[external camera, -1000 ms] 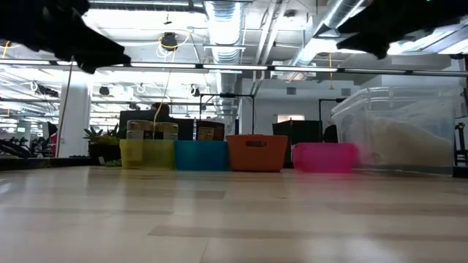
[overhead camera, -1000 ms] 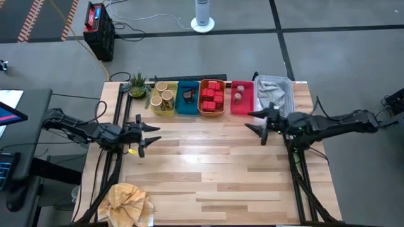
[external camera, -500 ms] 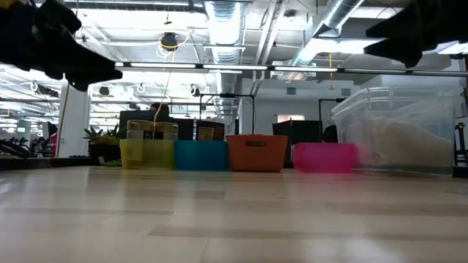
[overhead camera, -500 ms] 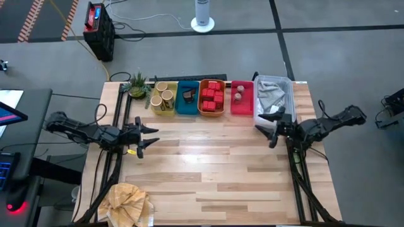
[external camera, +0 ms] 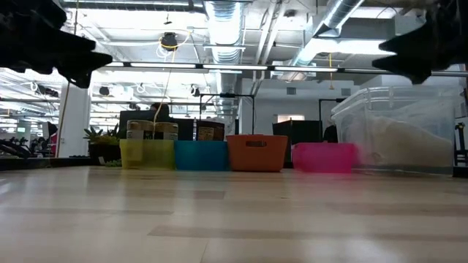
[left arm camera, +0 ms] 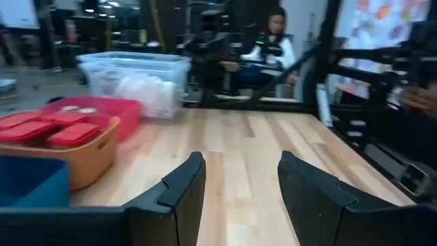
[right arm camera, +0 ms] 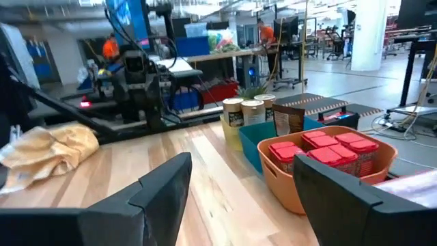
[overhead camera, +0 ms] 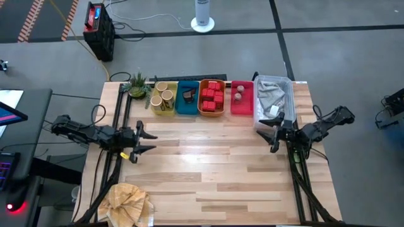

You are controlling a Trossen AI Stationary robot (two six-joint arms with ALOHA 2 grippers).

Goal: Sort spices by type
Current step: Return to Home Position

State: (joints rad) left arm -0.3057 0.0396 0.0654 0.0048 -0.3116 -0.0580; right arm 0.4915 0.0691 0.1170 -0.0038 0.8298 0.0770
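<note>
The spices sit in a row of trays at the table's far edge. Three pale round tubs [overhead camera: 165, 93] stand in the yellow tray [overhead camera: 162, 107]. A dark-tan packet [overhead camera: 187, 95] is in the blue tray [overhead camera: 187, 108]. Red boxy packs [overhead camera: 213, 96] fill the orange tray [overhead camera: 211, 112]. Tiny brownish jars [overhead camera: 238, 95] lie in the red tray [overhead camera: 241, 107]. My left gripper [overhead camera: 149, 141] is open above the table's left side, holding nothing. My right gripper [overhead camera: 265, 131] is open above the table's right side, near the clear bin, also holding nothing.
A clear plastic bin [overhead camera: 274, 99] with crumpled material stands right of the red tray. A small plant [overhead camera: 137, 84] is at the far left corner. A yellowish-tan cloth [overhead camera: 129, 202] lies at the near left corner. Bare wood spreads across the table's middle [overhead camera: 208, 164].
My right arm has drawn back toward the table's right edge and slightly toward the near edge, away from the trays, folding at the elbow. My left arm has pulled back a little toward the left edge. Nothing on the table has moved.
</note>
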